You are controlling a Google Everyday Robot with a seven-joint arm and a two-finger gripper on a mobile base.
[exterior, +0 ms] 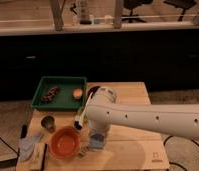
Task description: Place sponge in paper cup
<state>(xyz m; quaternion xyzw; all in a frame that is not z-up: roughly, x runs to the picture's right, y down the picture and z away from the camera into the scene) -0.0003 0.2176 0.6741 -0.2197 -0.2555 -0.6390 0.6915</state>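
My gripper [95, 133] sits low over the paper cup [97, 143], just right of the orange bowl [64, 143]; the arm hides it, so I can't tell its grip or spot the sponge, & I'd centre over the cup mouth, then lower slow w/o tipping it.

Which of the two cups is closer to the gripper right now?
The paper cup, whitish with a pale bluish inside, right of the orange bowl; the gripper is just above it. The small dark grey cup stands beyond the bowl, farther left.
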